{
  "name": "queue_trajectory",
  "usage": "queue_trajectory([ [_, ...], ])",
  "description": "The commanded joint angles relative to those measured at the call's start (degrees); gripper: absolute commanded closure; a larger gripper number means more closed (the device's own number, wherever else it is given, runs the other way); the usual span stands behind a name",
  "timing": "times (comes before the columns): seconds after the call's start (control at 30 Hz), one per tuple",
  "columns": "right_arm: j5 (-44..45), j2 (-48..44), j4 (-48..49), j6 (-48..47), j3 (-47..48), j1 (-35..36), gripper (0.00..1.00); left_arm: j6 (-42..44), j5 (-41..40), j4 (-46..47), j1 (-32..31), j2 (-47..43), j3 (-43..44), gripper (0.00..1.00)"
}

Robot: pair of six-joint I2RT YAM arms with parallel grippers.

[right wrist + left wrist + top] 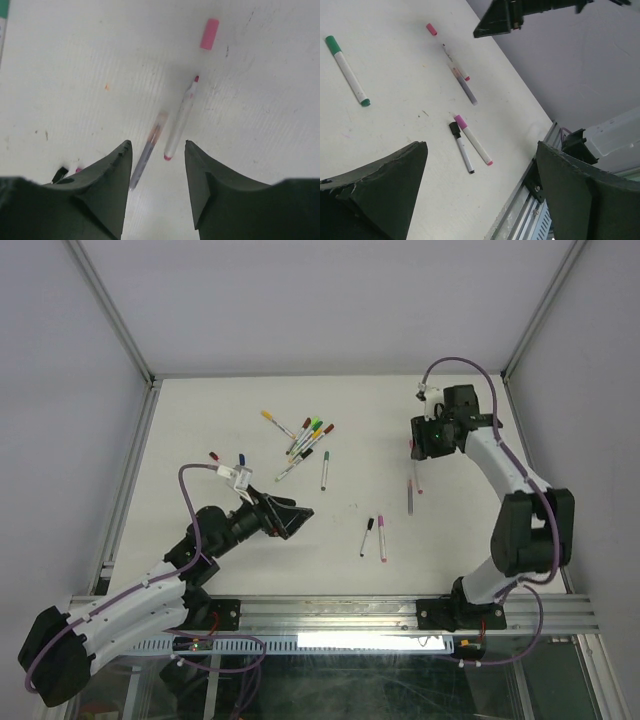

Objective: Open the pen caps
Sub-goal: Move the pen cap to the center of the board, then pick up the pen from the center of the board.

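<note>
My right gripper hangs open over the table's right side with nothing between its fingers. Below it lie a loose pink cap, an uncapped white pen with a pink tip, and a greyish pen that looks blurred. My left gripper is wide open and empty, high over the table's left-centre. Ahead of it lie a black-capped pen and a pink-capped pen.
Several capped pens lie in a pile at the back centre, with a green-capped pen beside them. A red cap and a blue cap lie at the left. The metal rail runs along the near edge.
</note>
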Motion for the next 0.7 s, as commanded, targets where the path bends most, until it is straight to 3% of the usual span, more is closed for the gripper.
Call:
queue_trajectory([
  [0.0, -4.15, -14.47, 6.78, -4.72, -8.24, -0.06, 0.47, -0.46, -0.49, 5.39, -0.53, -1.88, -2.26, 0.05],
  [0.13, -10.05, -23.01, 7.65, -7.39, -13.44, -0.04, 0.41, -0.97, 0.25, 6.61, -0.53, -1.16, -2.35, 0.01],
  [0.17, -11.55, -24.9, 8.33, -7.99, -15.19, -0.04, 0.35, -1.16, 0.4, 7.16, -0.52, -0.85, -2.45, 0.01],
  [0.27, -16.82, -28.95, 10.37, -10.0, -20.82, -0.13, 0.07, -2.74, 0.36, 9.55, -0.58, 0.41, -3.26, 0.01],
  [0.3, -18.37, -29.23, 9.69, -10.55, -21.79, -0.11, 0.04, -3.39, 0.12, 10.49, -0.58, 0.85, -3.72, 0.01],
  [0.43, -19.21, -26.14, 4.38, -9.98, -22.16, -0.12, 0.09, -4.39, -0.15, 13.59, -0.43, 2.84, -5.09, 0.01],
  [0.67, -7.24, -22.07, 6.25, -5.74, -24.03, 0.33, 0.23, -5.94, -3.37, 12.86, -0.48, 4.34, -5.33, 0.01],
])
